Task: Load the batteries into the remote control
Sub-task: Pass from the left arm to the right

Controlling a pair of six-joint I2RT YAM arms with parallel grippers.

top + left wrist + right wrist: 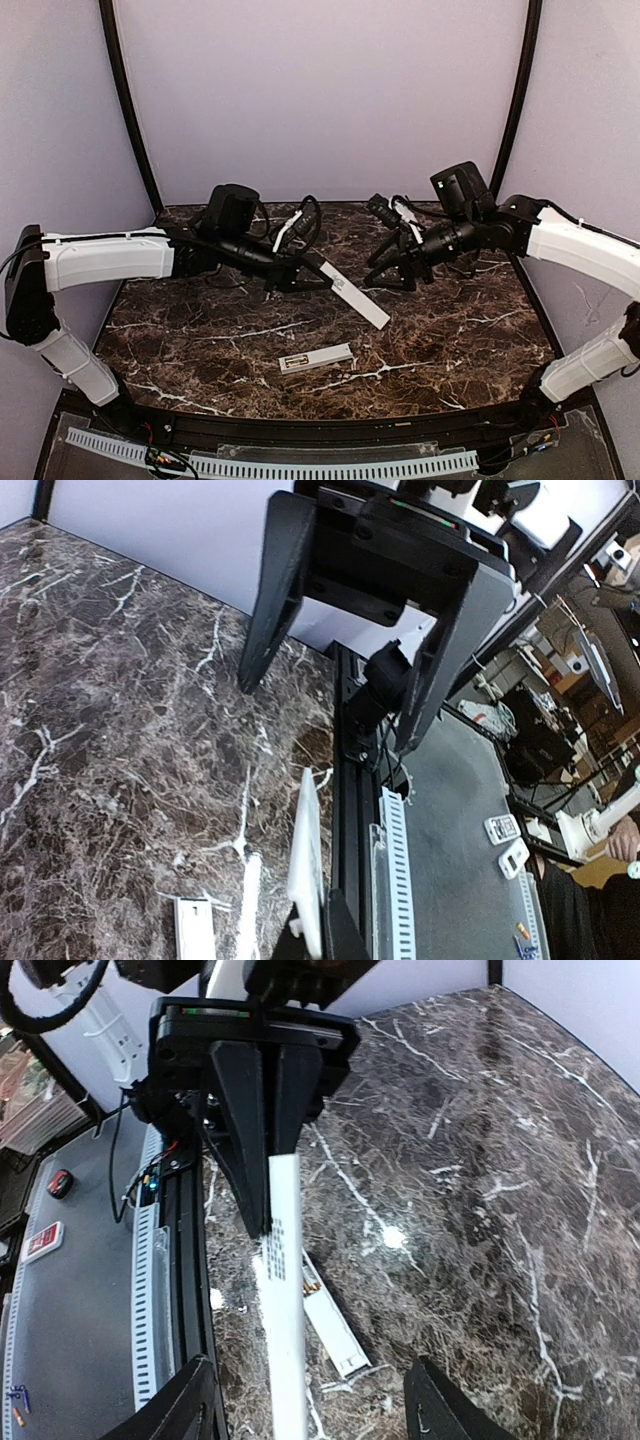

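1. Basically, the left hand (pixel 312 270) is clamped narrow on one end of the cover strip (pixel 355 295). The strip juts out slanted over the worktop (pixel 200 340), its free end pointing at the right side.
2. The right hand (pixel 388 275) is spread wide and holds nothing. It faces the left hand, just beside the strip's free end.
3. Likely reason for this pose: the strip is kept in the air so it can be passed over or lined up. The spread hand sits ready to steady or take it.
4. The remote control (pixel 322 356) lies flat on the worktop, nearer the arm bases. It is apart from both hands, below the strip's free end in the top view.
5. Container check: the remote's dark end is an open bay. The right wrist view shows gold-yellow there, which reads as the batteries (pixel 311 1282) lying inside it. How many there are, and whether they are fully seated, is too small to tell.
6. No loose batteries show elsewhere on the worktop.
7. Judgement: loading looks mostly done, and closing the bay with the strip is what is left.
8. Risk: the thin strip is pinched at one end only, so it could twist when pressed.
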